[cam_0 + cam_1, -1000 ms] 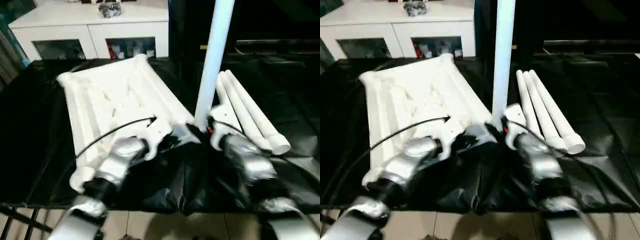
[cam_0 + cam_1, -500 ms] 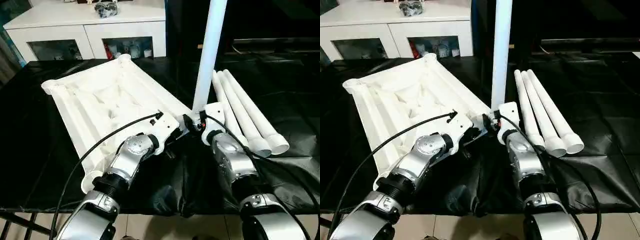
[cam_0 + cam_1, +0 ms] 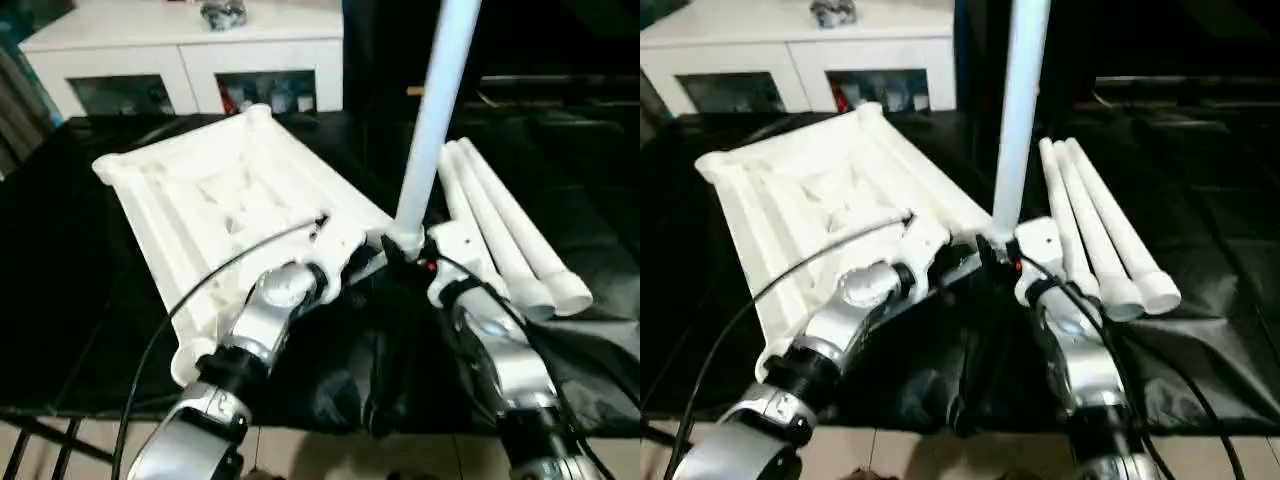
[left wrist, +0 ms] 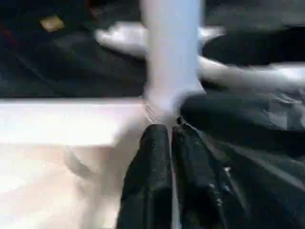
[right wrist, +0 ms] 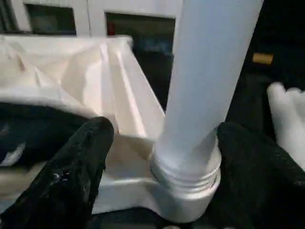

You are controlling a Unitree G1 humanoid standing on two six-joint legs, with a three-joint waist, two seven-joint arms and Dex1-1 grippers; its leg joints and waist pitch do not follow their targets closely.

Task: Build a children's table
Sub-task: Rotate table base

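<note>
Tabletop (image 3: pixel 215 195) upside down on black-draped bench (image 3: pixel 70 300), toward 10 o'clock. Left hand (image 4: pixel 170 128) nearly closed, empty, tips by corner socket. Upright leg (image 3: pixel 432 120) seated there, centre. Right hand (image 5: pixel 159 157) wide open astride its base. Three legs (image 3: pixel 505 235) lying at 3 o'clock.

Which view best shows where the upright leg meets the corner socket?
The right wrist view: the upright leg and its ribbed base in the corner socket show close up. The left wrist view is blurred; in the head views the joint is small.
</note>
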